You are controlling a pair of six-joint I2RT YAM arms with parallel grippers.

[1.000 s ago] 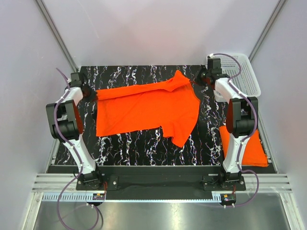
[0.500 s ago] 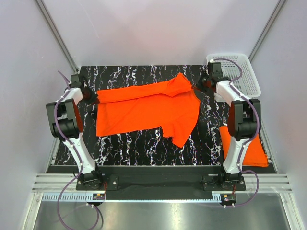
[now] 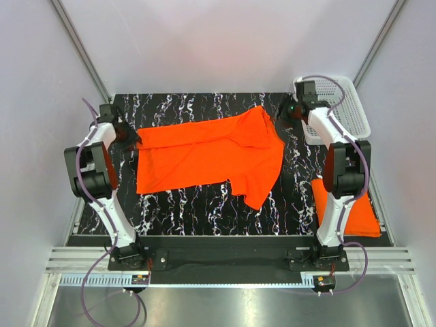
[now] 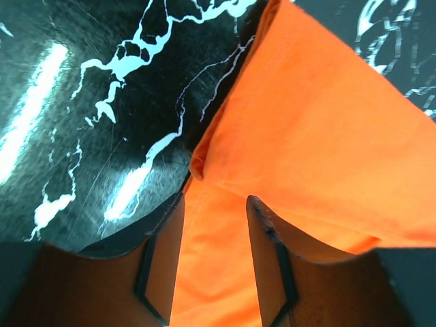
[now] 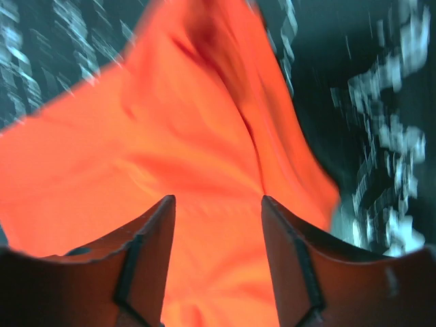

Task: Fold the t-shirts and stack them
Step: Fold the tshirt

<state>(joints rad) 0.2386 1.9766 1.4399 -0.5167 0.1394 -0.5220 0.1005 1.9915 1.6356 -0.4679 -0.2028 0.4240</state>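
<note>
An orange t-shirt [image 3: 211,153] lies spread across the black marbled table [image 3: 204,204], its far edge folded over toward the front. My left gripper [image 3: 129,138] stands open at the shirt's left end. In the left wrist view the left gripper [image 4: 216,201] has its fingers apart over a folded cloth corner [image 4: 204,153]. My right gripper [image 3: 283,112] stands open at the shirt's far right corner. In the blurred right wrist view the right gripper [image 5: 216,199] has only loose orange cloth [image 5: 191,136] below it. A second, folded t-shirt [image 3: 344,204] lies at the front right, partly behind the right arm.
A white mesh basket [image 3: 344,102] stands at the back right corner, right behind the right wrist. Grey walls close in the table on three sides. The arm bases are at the near edge.
Both grippers went from shut on the shirt's far edge to open and let it go. The raised right corner dropped onto the shirt; the right gripper barely moved.
</note>
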